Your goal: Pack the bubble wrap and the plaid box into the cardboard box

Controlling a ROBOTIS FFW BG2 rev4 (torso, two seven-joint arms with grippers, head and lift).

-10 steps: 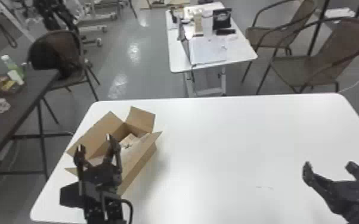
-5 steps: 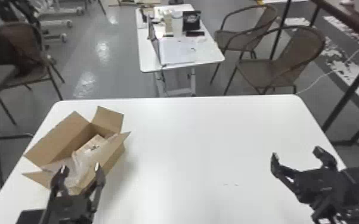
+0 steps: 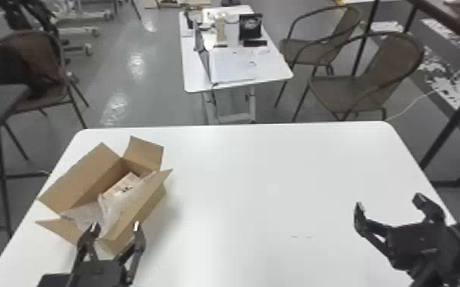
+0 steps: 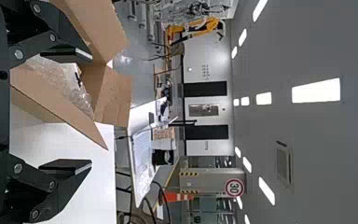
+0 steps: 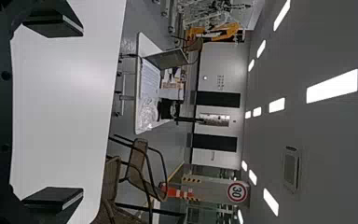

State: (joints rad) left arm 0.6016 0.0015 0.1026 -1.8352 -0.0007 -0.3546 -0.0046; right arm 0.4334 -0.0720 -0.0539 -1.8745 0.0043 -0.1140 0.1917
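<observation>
Grey floor (image 3: 156, 107) lies beyond my white table (image 3: 259, 171) in the head view; at left, the cardboard box (image 3: 82, 177), flaps up, holds the bubble wrap (image 3: 116, 212) and the plaid box (image 3: 124, 185). My left claw (image 3: 115, 227), open and empty, is near it; my right claw (image 3: 389, 202) is at right. Left wrist view: fingers apart, box alongside. Right wrist view: fingers apart, nothing gripped.

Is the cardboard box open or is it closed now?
Open: the cardboard box has its flaps spread outward, and the bubble wrap is visible inside.
</observation>
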